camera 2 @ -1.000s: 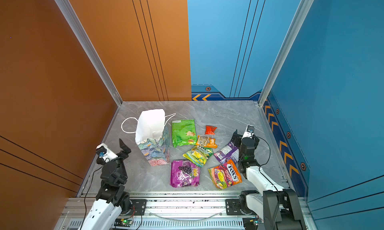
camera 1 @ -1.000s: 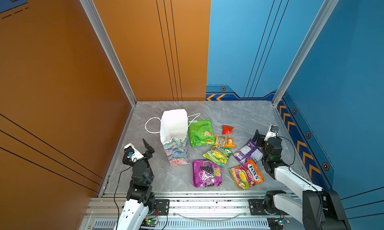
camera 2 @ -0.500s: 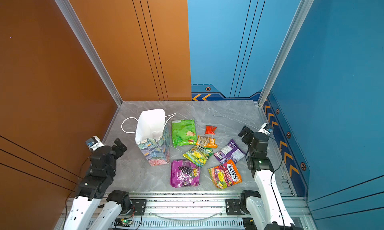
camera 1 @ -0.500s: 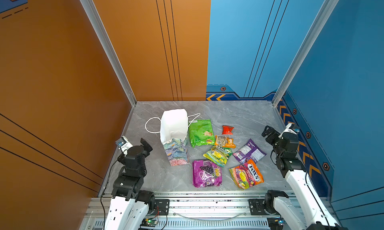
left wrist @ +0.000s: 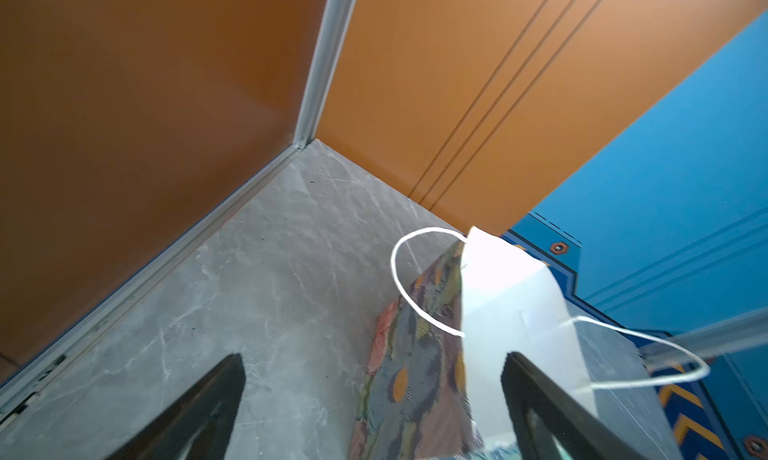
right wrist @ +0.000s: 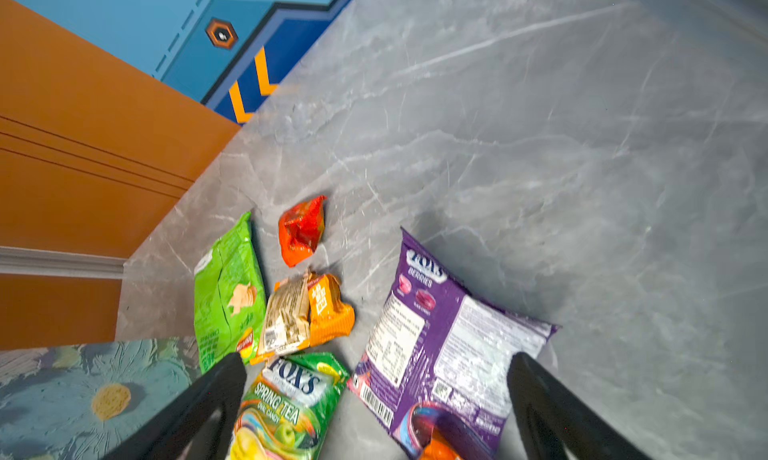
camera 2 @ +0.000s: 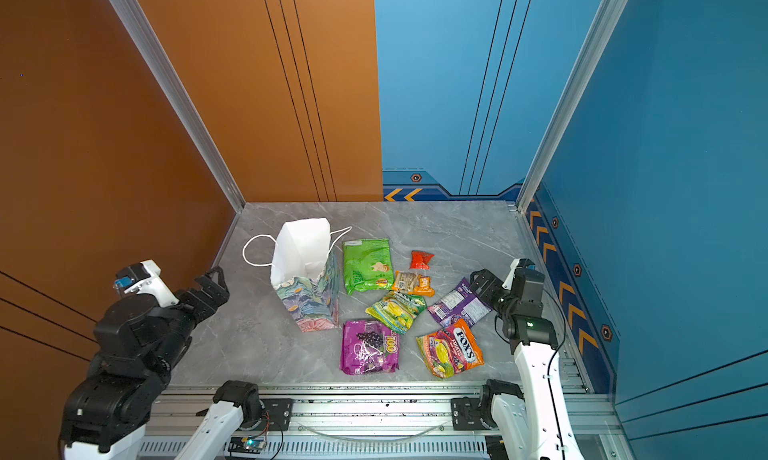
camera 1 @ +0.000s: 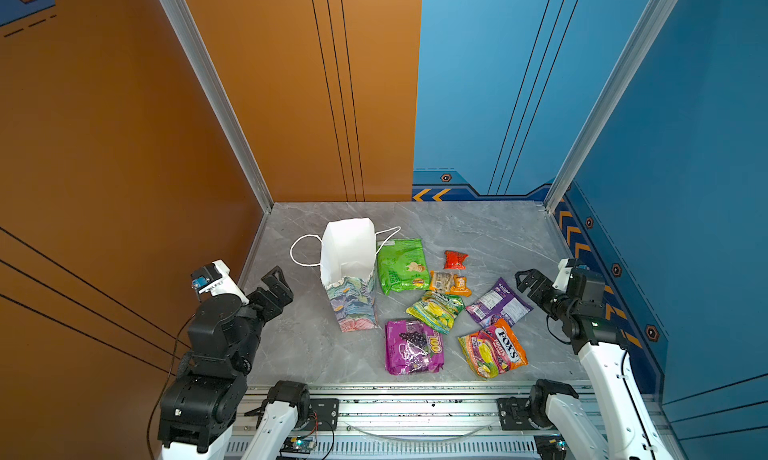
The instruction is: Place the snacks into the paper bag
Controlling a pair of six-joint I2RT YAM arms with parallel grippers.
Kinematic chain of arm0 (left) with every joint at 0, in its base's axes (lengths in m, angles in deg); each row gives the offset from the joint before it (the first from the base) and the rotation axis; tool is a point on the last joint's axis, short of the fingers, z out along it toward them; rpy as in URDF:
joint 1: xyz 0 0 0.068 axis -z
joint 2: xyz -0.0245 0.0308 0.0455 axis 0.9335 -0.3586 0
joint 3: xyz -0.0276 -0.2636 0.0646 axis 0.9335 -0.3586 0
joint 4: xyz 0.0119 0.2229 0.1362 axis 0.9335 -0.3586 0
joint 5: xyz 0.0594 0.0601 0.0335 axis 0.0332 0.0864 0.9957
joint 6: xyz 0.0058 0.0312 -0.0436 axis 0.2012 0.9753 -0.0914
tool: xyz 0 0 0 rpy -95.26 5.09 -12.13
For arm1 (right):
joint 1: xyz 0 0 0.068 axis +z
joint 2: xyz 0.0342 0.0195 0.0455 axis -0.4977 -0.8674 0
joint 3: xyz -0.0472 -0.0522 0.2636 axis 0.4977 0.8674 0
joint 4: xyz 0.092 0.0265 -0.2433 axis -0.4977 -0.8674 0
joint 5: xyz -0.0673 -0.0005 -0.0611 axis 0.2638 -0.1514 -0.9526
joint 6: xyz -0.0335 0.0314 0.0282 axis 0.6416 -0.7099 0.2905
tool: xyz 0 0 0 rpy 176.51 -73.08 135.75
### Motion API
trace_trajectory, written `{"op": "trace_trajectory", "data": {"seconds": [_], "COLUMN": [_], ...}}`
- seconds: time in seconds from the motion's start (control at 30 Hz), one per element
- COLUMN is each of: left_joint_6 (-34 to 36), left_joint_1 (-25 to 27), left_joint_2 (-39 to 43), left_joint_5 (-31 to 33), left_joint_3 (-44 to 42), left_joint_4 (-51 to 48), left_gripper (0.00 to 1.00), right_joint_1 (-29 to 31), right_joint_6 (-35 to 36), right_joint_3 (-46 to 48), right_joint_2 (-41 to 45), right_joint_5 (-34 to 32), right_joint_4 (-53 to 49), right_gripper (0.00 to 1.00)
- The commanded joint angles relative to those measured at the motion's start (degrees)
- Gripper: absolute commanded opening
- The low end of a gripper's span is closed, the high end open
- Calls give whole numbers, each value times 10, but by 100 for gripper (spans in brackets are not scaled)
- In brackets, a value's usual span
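Grey marble tabletop: veined with white, with a metal rail along its front edge.
Paper bag: stands upright left of the middle, nearer the left edge than the right. It is floral outside and white inside, its mouth is open, and a white cord handle droops to each side.
Left gripper: by the left edge, well apart from the Paper bag, jaws spread wide with nothing between them.
Right gripper: by the right edge, jaws spread wide, holding nothing.
Green packet: flat on the tabletop, just right of the Paper bag.
Magenta grape packet: near the front edge, in front and to the right of the Paper bag.
Orange-red FOX'S packet: near the front edge, right of the magenta one.
Purple packet: back label up, nearest the Right gripper but not touching it.
Yellow-green packet: in the middle of the cluster, just behind the magenta one.
Beige-and-orange packet: against the Green packet's near right corner.
Small red packet: near the back of the group, lying apart from the others.
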Motion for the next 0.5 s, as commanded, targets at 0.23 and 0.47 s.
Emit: {"op": "trace_trajectory", "data": {"seconds": [0.23, 0.47], "left_joint_6": [3, -10], "left_joint_1": [7, 28], "left_joint_2": [-150, -216], "left_joint_5": [-320, -264], "left_joint_3": [-2, 16], "left_joint_4": [-45, -51], "left_gripper": [98, 100], "right_joint_1": [20, 30], "right_joint_6": [29, 27], "right_joint_3": [38, 48], "right_joint_2": [92, 132], "right_joint_5": [1, 2], "right_joint_4": [-8, -2], "right_gripper": [100, 100]}}
